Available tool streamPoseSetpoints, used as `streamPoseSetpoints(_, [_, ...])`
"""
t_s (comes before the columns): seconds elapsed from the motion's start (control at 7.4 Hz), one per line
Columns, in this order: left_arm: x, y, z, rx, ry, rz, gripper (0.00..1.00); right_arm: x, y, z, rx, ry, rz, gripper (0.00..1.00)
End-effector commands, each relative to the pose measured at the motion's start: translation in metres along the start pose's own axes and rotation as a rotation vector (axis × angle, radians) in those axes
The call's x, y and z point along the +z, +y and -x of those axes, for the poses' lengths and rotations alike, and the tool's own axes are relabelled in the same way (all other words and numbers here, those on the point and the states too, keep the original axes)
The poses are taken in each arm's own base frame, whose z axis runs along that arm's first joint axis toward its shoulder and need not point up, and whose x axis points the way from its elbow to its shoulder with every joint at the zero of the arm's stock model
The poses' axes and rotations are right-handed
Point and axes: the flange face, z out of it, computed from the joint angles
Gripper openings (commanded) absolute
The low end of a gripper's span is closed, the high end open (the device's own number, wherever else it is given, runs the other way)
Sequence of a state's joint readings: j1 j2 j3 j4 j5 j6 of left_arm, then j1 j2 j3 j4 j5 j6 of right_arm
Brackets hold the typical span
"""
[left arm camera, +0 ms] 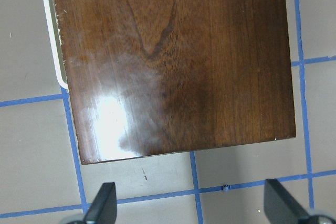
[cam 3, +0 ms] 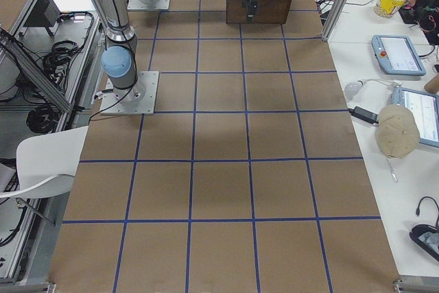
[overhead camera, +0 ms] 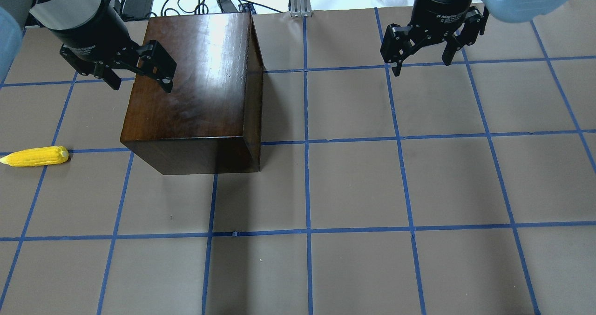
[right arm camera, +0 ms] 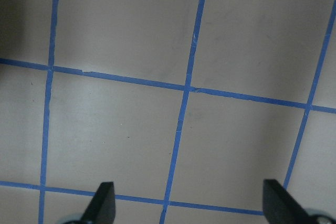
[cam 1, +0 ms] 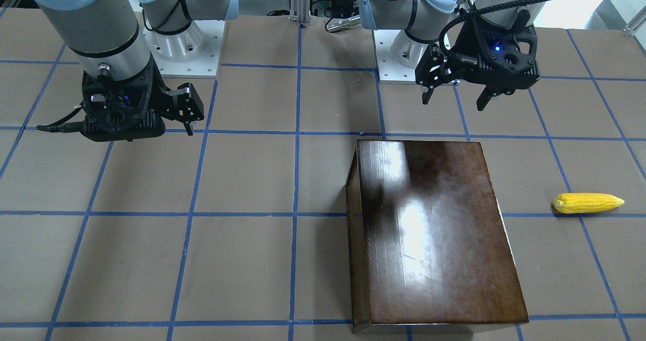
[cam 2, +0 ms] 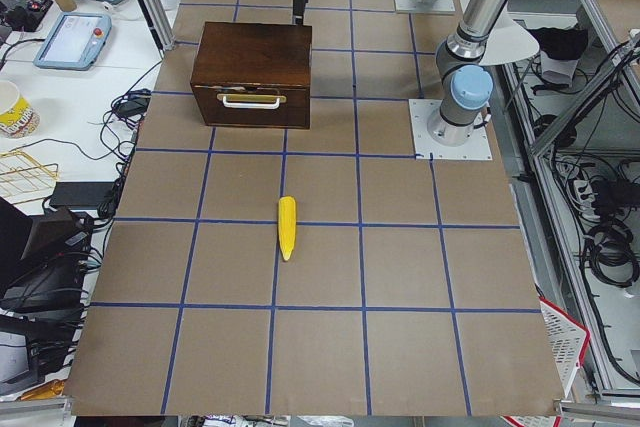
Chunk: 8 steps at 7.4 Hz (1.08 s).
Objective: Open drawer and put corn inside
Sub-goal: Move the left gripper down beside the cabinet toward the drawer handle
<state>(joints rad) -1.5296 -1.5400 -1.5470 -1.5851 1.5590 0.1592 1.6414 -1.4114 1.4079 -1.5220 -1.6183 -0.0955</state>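
Note:
The dark-brown glossy box (overhead camera: 195, 86) stands on the table on my left side. Its drawer (cam 2: 250, 107) is closed; the front with a white handle (cam 2: 250, 100) faces the table's left end. The yellow corn (overhead camera: 35, 156) lies flat on the table beyond the drawer front, apart from the box; it also shows in the front-facing view (cam 1: 588, 203). My left gripper (overhead camera: 140, 85) is open and empty, high over the box's top near its robot-side edge. My right gripper (overhead camera: 423, 66) is open and empty, above bare table far to the right of the box.
The table (overhead camera: 354, 189) is brown with a blue tape grid. The arm bases (cam 1: 186, 48) stand at the robot side. Cables, tablets and a cup lie off the table along the operators' side (cam 2: 80, 37).

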Motion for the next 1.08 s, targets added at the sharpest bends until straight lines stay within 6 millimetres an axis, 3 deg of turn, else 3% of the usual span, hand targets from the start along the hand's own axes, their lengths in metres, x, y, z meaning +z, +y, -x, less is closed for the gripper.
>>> streamPoseSetpoints(0.0, [0.005, 0.001, 0.002, -0.006, 0.006, 0.009, 1.00, 0.000, 0.000, 0.000, 0.000, 0.000, 0.001, 1.00])
streamPoseSetpoints(0.27, [0.001, 0.000, 0.003, -0.011, 0.005, 0.001, 1.00, 0.000, 0.000, 0.000, -0.001, 0.000, -0.001, 1.00])
streamPoseSetpoints(0.41, [0.000, 0.001, 0.019, -0.026, 0.001, 0.004, 1.00, 0.000, 0.000, 0.000, -0.001, 0.000, 0.001, 1.00])
streamPoseSetpoints(0.68, [0.007, -0.003, 0.083, -0.084, 0.022, 0.049, 1.00, 0.000, 0.000, 0.000, 0.000, 0.000, -0.001, 1.00])
streamPoseSetpoints(0.95, [0.019, -0.006, 0.122, -0.123, 0.106, 0.063, 1.00, 0.000, 0.000, 0.000, -0.001, 0.000, 0.001, 1.00])
